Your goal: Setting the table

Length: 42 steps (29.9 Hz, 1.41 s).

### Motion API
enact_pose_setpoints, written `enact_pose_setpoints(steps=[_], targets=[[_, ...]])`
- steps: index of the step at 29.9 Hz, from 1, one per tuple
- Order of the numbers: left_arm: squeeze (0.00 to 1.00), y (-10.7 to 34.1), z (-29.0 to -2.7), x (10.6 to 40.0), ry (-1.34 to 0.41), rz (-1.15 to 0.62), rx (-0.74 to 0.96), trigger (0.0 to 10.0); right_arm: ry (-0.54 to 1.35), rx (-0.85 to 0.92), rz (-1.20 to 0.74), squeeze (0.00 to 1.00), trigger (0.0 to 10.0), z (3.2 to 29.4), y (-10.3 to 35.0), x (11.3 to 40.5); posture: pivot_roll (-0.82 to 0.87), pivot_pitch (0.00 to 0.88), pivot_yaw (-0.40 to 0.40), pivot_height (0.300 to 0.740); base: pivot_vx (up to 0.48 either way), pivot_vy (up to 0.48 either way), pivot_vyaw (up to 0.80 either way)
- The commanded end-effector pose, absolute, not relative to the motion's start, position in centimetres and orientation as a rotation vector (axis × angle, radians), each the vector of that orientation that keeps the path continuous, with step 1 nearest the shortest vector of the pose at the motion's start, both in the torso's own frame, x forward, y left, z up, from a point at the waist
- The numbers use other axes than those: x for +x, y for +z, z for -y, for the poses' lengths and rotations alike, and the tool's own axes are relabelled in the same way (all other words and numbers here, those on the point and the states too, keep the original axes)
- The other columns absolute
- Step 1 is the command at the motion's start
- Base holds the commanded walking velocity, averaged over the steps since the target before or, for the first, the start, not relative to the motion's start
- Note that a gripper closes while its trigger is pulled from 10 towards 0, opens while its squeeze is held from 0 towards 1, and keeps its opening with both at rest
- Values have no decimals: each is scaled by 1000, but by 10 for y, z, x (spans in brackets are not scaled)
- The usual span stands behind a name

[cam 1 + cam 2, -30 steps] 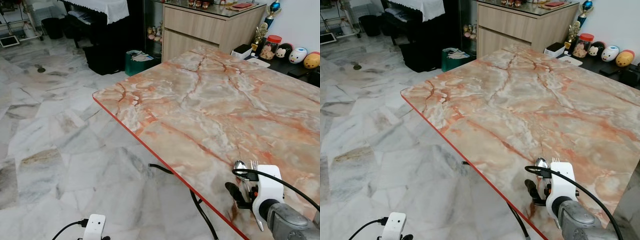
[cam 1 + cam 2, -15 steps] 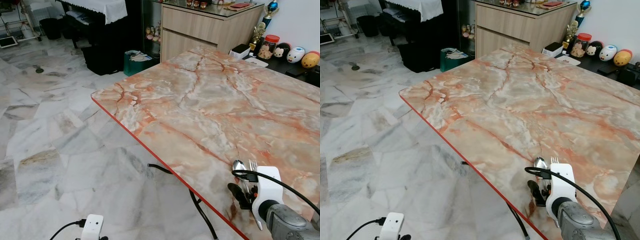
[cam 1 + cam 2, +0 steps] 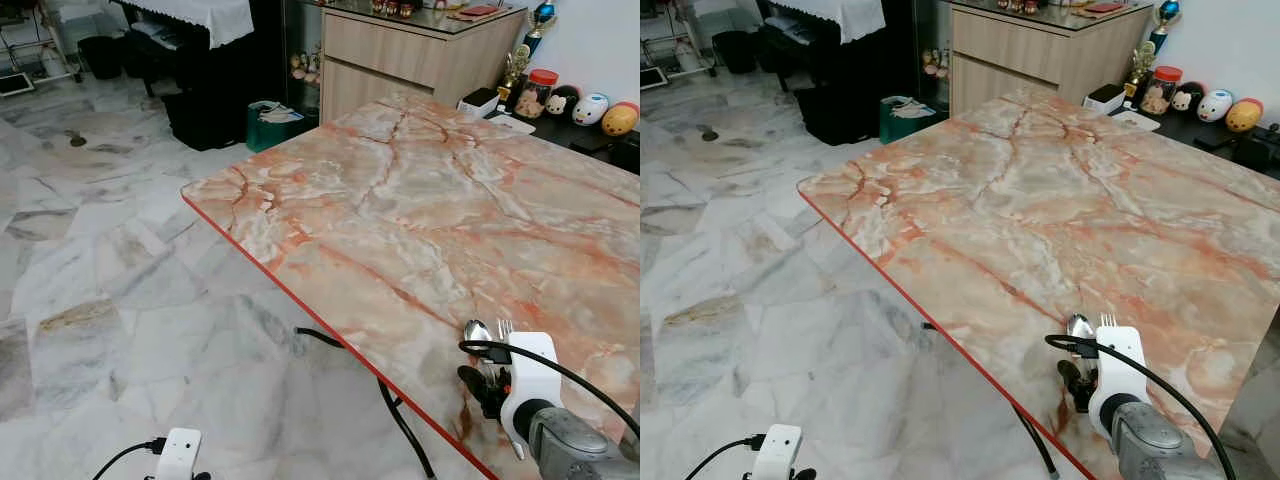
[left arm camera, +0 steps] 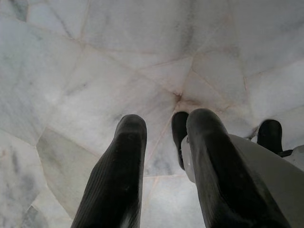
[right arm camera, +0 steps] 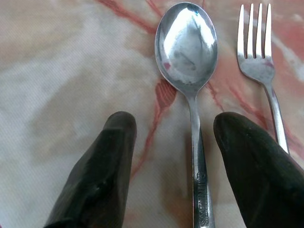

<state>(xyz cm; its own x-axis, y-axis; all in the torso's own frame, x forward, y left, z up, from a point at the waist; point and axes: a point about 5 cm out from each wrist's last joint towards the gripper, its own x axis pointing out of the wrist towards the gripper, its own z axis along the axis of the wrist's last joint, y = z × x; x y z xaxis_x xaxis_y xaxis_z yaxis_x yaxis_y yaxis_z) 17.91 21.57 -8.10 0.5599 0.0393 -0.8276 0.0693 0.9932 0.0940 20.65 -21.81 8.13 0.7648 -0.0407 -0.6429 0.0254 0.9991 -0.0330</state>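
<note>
A silver spoon and a silver fork lie side by side on the orange-veined marble table, near its front edge. My right gripper hovers just above them, open. The spoon's handle runs between its two black fingers, nearer the right-hand one; the fork lies just outside that finger. From the head the spoon bowl and fork tines peek out beyond the white wrist housing. My left gripper hangs low over the floor, fingers slightly apart, holding nothing.
A wooden cabinet stands beyond the table's far corner. Small figurines and a jar line a dark shelf at the far right. A dark piece of furniture and a teal bin stand across the marble floor.
The view has shifted slightly. My right gripper stays over the spoon and fork.
</note>
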Motion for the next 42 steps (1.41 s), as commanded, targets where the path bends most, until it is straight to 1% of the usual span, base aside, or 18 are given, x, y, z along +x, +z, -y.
enact_pose_setpoints(steps=[1, 2, 9, 18, 19, 20, 21, 22, 23, 24, 25, 29, 30, 31, 32, 33, 34, 42], targets=[[0, -82, -217, 178, -32, -995, 135, 10000, -46, -27, -692, 0, 9412, 219, 81, 209, -18, 0, -10, 740, 0, 0, 0], [0, -82, -214, 179, -36, -994, 136, 10000, -47, -28, -692, 0, 10000, 219, 81, 209, -18, 0, -10, 740, 0, 0, 0], [0, -83, -204, 181, -53, -992, 136, 10000, -59, -35, -700, 0, 10000, 221, 79, 207, -19, 0, -8, 740, 0, 0, 0], [0, -82, -208, 181, -53, -992, 142, 10000, -74, -29, -703, 0, 10000, 221, 75, 208, -16, 0, -5, 740, 0, 0, 0], [0, -82, -208, 181, -54, -992, 143, 10000, -67, -22, -697, 0, 9373, 218, 75, 209, -16, 0, -5, 740, 0, 0, 0], [0, -82, -207, 181, -54, -992, 144, 10000, -67, -19, -694, 0, 9373, 218, 75, 210, -16, 0, -5, 740, 0, 0, 0], [0, -82, -206, 181, -58, -992, 145, 10000, -60, -14, -690, 0, 3804, 215, 76, 211, -16, 0, -5, 740, 0, 0, 0], [0, -83, -205, 181, -61, -992, 146, 10000, -58, -13, -689, 0, 1922, 214, 76, 211, -16, 0, -5, 740, 0, 0, 0], [0, -83, -204, 181, -63, -992, 146, 10000, -56, -12, -689, 0, 1922, 214, 76, 212, -16, 0, -5, 740, 0, 0, 0], [0, -83, -203, 181, -65, -993, 146, 10000, -55, -12, -689, 0, 824, 213, 76, 212, -13, 0, -5, 740, 0, 0, 0], [0, -83, -202, 181, -66, -993, 146, 10000, -55, -12, -690, 0, 235, 213, 75, 212, -13, 0, -5, 740, 0, 0, 0], [0, -84, -201, 179, -69, -997, 146, 10000, -60, -15, -692, 0, 157, 216, 74, 212, -13, 0, -4, 740, 0, 0, 0], [0, -84, -207, 176, -62, -1002, 148, 10000, -62, -17, -692, 0, 157, 216, 74, 212, -12, 0, -5, 740, 0, 0, 0], [0, -84, -210, 175, -59, -1004, 149, 10000, -63, -18, -692, 0, 392, 216, 74, 212, -12, 0, -5, 740, 0, 0, 0], [0, -84, -212, 174, -56, -1005, 150, 10000, -63, -19, -692, 0, 1882, 216, 74, 212, -12, 0, -5, 740, 0, 0, 0], [0, -84, -214, 174, -54, -1006, 150, 10000, -63, -20, -692, 0, 1882, 216, 74, 212, -12, 0, -5, 740, 0, 0, 0], [0, -84, -216, 173, -52, -1007, 151, 10000, -63, -23, -694, 0, 10000, 216, 74, 212, -11, 0, -5, 740, 0, 0, 0], [0, -82, -219, 176, -51, -1003, 155, 10000, -76, -41, -704, 0, 10000, 220, 71, 212, -11, 0, -5, 740, 0, 0, 0]])
